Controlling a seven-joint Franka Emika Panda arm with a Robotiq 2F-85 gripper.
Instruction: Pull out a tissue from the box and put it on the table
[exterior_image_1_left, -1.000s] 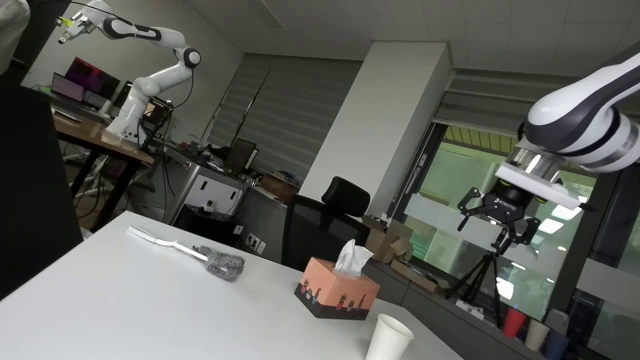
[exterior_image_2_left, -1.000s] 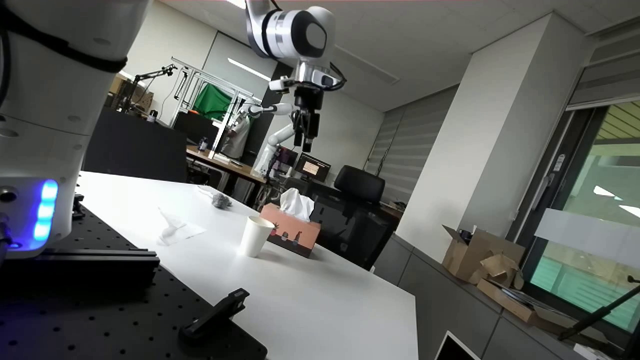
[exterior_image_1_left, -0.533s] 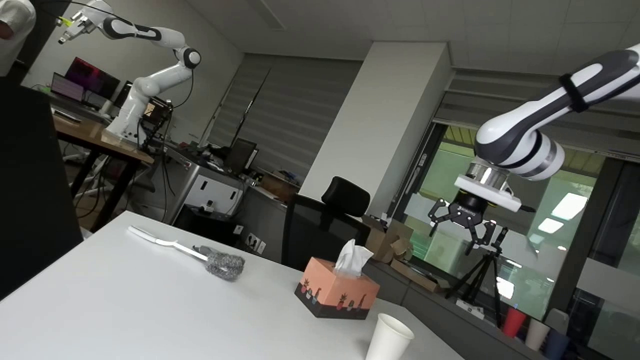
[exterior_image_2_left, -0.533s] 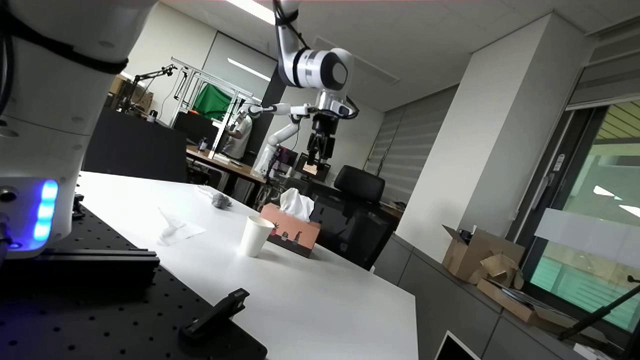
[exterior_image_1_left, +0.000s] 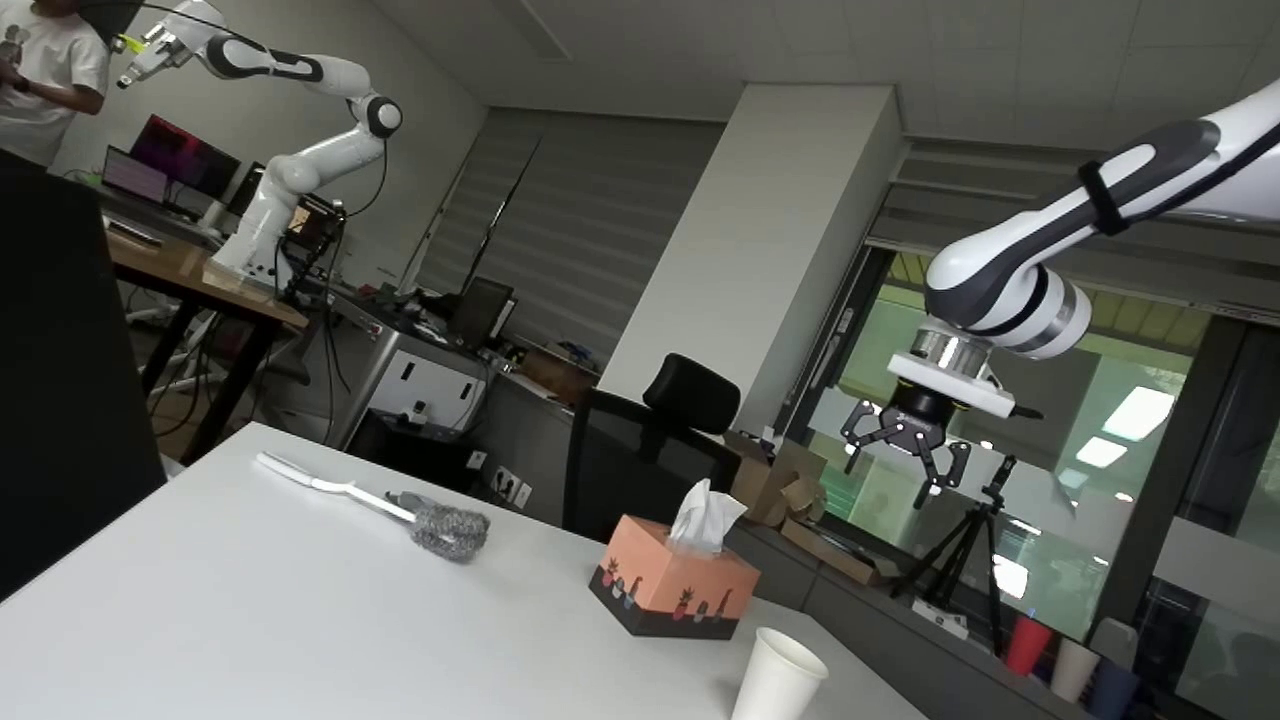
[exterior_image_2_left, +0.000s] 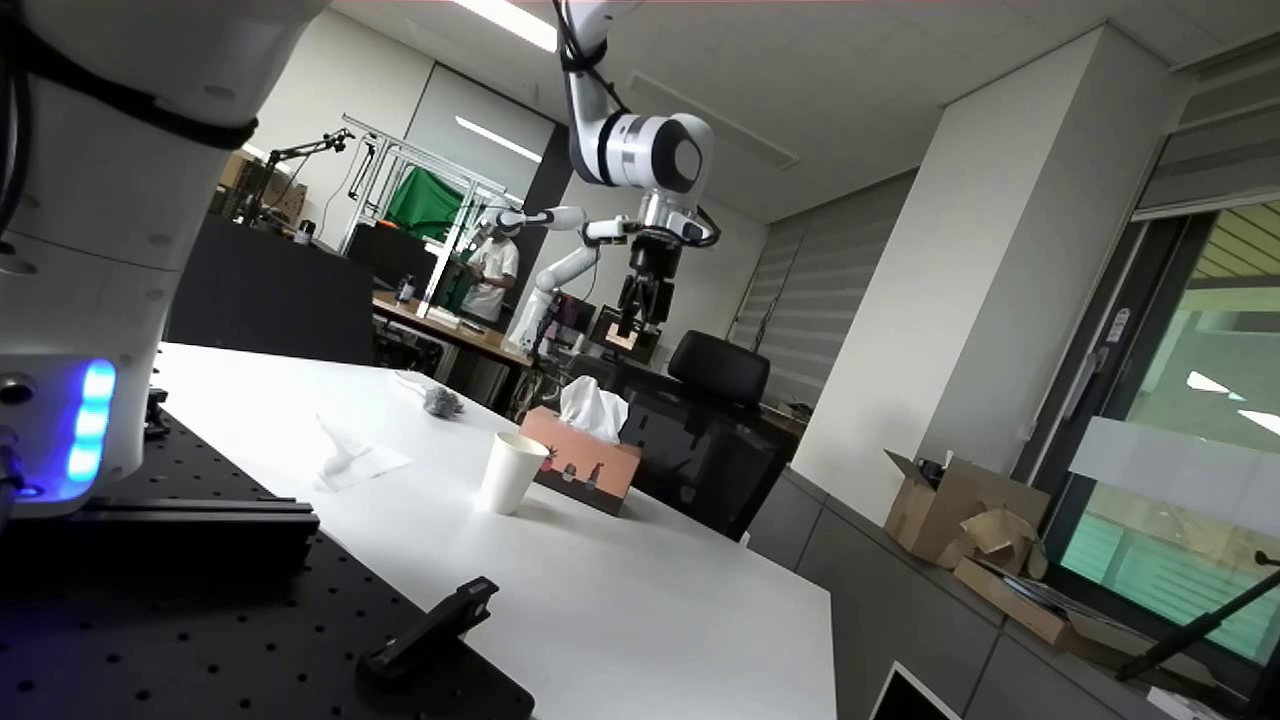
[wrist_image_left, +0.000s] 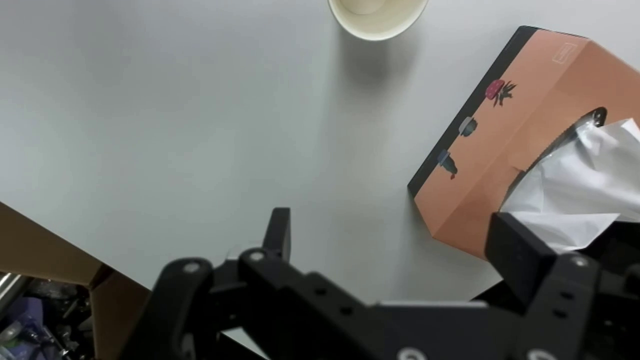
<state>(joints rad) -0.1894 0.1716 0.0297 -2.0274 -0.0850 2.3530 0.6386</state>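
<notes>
An orange tissue box (exterior_image_1_left: 672, 585) with a dark base and cactus pictures stands on the white table (exterior_image_1_left: 300, 620). It also shows in an exterior view (exterior_image_2_left: 580, 455) and at the right of the wrist view (wrist_image_left: 505, 135). A white tissue (exterior_image_1_left: 705, 515) sticks up from its slot, also seen in the wrist view (wrist_image_left: 575, 180). A loose white tissue (exterior_image_2_left: 360, 465) lies flat on the table. My gripper (exterior_image_1_left: 887, 483) is open and empty, above the table and apart from the box. In the wrist view, my gripper (wrist_image_left: 392, 217) has its right fingertip overlapping the box's near corner.
A white paper cup (exterior_image_2_left: 510, 475) stands beside the box, also in the wrist view (wrist_image_left: 375, 25). A grey-headed brush (exterior_image_1_left: 450, 530) lies farther along the table. A black chair (exterior_image_1_left: 650, 460) stands behind the edge. Cardboard boxes (exterior_image_2_left: 960, 510) sit on a ledge beyond the table.
My gripper has moved down and closer to the tissue box, staying open. A person in the background has moved into fuller view. The box, cup, brush and loose tissue have not moved.
</notes>
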